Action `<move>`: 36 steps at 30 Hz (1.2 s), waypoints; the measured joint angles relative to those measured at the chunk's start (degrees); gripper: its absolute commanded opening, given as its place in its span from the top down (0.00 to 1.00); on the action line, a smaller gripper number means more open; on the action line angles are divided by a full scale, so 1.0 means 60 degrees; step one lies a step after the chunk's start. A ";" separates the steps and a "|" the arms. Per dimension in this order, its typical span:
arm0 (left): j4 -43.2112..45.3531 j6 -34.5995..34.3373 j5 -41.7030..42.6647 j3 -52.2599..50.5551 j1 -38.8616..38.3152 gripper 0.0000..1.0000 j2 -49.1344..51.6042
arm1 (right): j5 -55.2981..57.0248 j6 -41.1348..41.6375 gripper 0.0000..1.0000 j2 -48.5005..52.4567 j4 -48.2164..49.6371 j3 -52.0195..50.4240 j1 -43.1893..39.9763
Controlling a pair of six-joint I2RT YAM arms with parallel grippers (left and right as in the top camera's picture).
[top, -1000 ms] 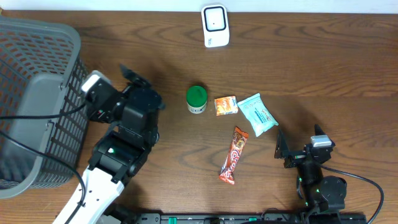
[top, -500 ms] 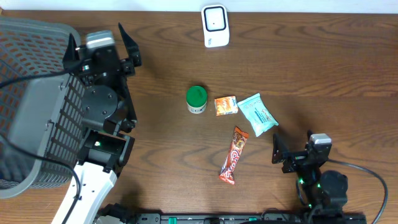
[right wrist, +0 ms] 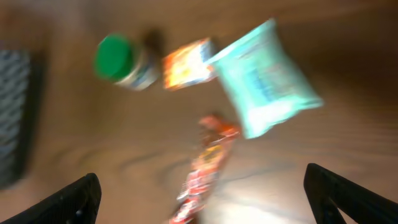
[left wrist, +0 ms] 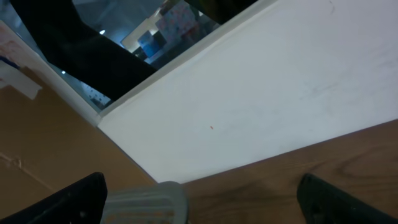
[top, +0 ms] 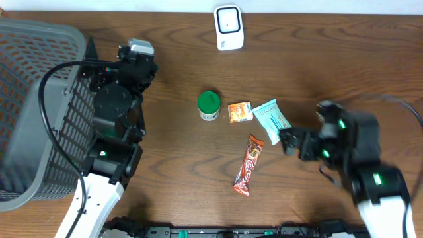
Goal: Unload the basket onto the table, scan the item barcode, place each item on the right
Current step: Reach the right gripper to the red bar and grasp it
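Note:
A white barcode scanner (top: pixel 229 28) stands at the table's back edge. In the middle lie a green-lidded jar (top: pixel 209 105), a small orange packet (top: pixel 240 112), a teal pouch (top: pixel 273 121) and a red-orange candy bar (top: pixel 248 165). My right gripper (top: pixel 291 142) is open, just right of the candy bar and beside the pouch. The blurred right wrist view shows its jaws (right wrist: pixel 205 205) wide apart with the candy bar (right wrist: pixel 208 162) ahead, and the pouch (right wrist: pixel 264 84), packet (right wrist: pixel 186 62) and jar (right wrist: pixel 115 59) beyond. My left gripper (top: pixel 106 51) is open and empty beside the basket.
A grey mesh basket (top: pixel 33 106) fills the left side of the table, its rim (left wrist: pixel 146 202) showing low in the left wrist view. That view looks at the white back wall (left wrist: pixel 267 93) and the table's far edge. Cables run over the basket.
My left arm rose beside the basket and tipped its gripper toward the back wall. My right arm rose from the front edge and moved left toward the pouch and candy bar.

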 measured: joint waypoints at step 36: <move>-0.0769 -0.1005 0.0922 0.0000 0.0000 0.02 -0.0925 | 0.1031 0.4623 0.23 0.7078 0.1734 0.0197 0.1621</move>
